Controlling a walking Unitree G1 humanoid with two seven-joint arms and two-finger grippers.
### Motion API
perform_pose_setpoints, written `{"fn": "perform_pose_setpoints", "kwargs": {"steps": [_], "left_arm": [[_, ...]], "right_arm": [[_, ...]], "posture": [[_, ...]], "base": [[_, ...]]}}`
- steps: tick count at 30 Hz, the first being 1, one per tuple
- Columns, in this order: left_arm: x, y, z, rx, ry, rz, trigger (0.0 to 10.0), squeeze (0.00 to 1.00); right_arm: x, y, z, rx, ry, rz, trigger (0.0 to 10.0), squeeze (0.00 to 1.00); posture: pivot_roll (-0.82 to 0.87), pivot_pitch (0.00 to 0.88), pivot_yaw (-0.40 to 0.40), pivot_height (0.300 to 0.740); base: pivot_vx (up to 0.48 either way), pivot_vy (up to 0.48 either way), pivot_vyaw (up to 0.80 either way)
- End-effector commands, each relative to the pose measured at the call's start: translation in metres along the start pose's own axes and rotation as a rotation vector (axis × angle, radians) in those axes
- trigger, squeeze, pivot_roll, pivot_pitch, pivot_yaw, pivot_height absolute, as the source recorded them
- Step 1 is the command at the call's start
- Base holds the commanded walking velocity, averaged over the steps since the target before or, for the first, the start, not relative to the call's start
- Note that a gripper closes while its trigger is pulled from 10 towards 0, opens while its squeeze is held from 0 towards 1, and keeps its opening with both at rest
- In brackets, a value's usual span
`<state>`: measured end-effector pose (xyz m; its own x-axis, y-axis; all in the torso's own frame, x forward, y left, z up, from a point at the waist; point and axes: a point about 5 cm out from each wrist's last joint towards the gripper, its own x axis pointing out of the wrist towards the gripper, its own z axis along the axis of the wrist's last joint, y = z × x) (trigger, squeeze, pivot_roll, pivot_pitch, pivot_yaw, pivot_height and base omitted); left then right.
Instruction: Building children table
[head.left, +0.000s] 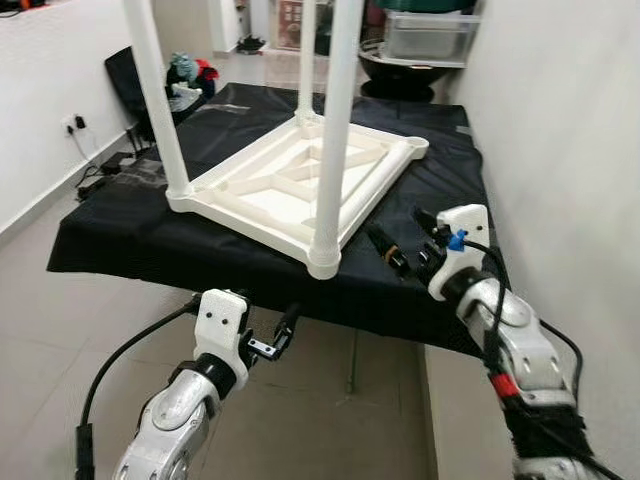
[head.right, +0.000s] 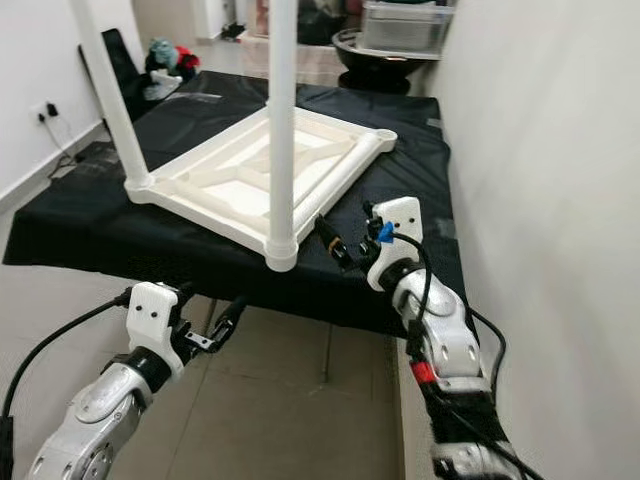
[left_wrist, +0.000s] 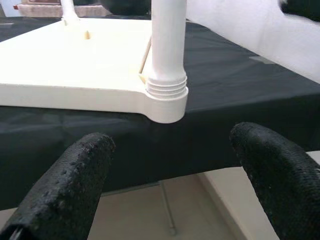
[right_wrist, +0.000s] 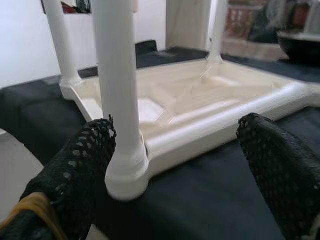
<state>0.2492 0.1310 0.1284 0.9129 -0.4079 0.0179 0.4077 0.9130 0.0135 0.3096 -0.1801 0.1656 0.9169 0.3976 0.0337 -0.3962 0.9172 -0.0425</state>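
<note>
A white plastic children's table (head.left: 300, 185) lies upside down on a black-covered surface (head.left: 130, 225). Three white legs stand up from its corners: the near one (head.left: 335, 130), the left one (head.left: 160, 100) and the far one (head.left: 305, 60). The right corner (head.left: 415, 148) carries no leg. My left gripper (head.left: 275, 338) hangs open before the front edge of the surface, facing the near leg's socket (left_wrist: 167, 95). My right gripper (head.left: 405, 240) is open over the black cloth just right of the near corner, holding nothing. In the right wrist view the near leg (right_wrist: 117, 75) stands close to one finger (right_wrist: 70, 185).
A white wall (head.left: 560, 150) runs close along the right. A dark chair with clothes (head.left: 180, 80) stands at the far left, with a wall socket and cables (head.left: 85, 150) beside it. A clear storage box (head.left: 430, 35) and a black basin (head.left: 400, 70) sit behind. Tiled floor (head.left: 60, 320) lies in front.
</note>
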Motion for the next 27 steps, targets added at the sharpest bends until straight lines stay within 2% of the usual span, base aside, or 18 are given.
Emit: {"fn": "perform_pose_setpoints", "kwargs": {"steps": [1,4,8,9,12,15,27], "left_arm": [[-0.001,0.009,-0.002,0.032,0.015,0.033,10.0,0.0],[-0.003,0.019,-0.008,0.011,0.049,0.085,10.0,0.0],[-0.005,0.02,-0.012,-0.006,0.063,0.099,10.0,0.0],[-0.006,0.019,-0.016,-0.007,0.073,0.101,10.0,0.0],[-0.006,0.018,-0.018,-0.003,0.079,0.1,10.0,0.0],[-0.006,0.018,-0.019,-0.003,0.082,0.099,10.0,0.0],[0.005,0.021,-0.018,0.014,0.07,0.093,10.0,0.0]], "right_arm": [[-0.005,0.001,-0.011,0.011,0.047,-0.031,10.0,0.0],[-0.023,0.005,-0.042,0.022,0.157,-0.172,10.0,0.0],[-0.03,0.015,-0.052,0.046,0.19,-0.198,10.0,0.0],[-0.032,0.023,-0.056,0.072,0.204,-0.18,10.0,0.0],[-0.032,0.028,-0.057,0.074,0.211,-0.15,10.0,0.0],[-0.031,0.03,-0.057,0.08,0.212,-0.145,10.0,0.0],[-0.022,0.023,-0.058,0.03,0.225,-0.249,10.0,0.0]], "posture": [[-0.06,0.0,-0.044,0.74],[-0.07,0.0,-0.037,0.74],[-0.08,0.0,-0.036,0.74],[-0.08,0.0,-0.036,0.74],[-0.08,0.0,-0.038,0.74],[-0.08,0.0,-0.042,0.74],[-0.09,0.0,-0.028,0.74]], "base": [[0.0,0.0,0.0],[0.0,0.32,0.0],[0.0,0.48,0.0],[0.0,0.48,0.0],[0.0,0.48,0.0],[0.0,0.48,-0.8],[0.0,0.48,-0.8]]}}
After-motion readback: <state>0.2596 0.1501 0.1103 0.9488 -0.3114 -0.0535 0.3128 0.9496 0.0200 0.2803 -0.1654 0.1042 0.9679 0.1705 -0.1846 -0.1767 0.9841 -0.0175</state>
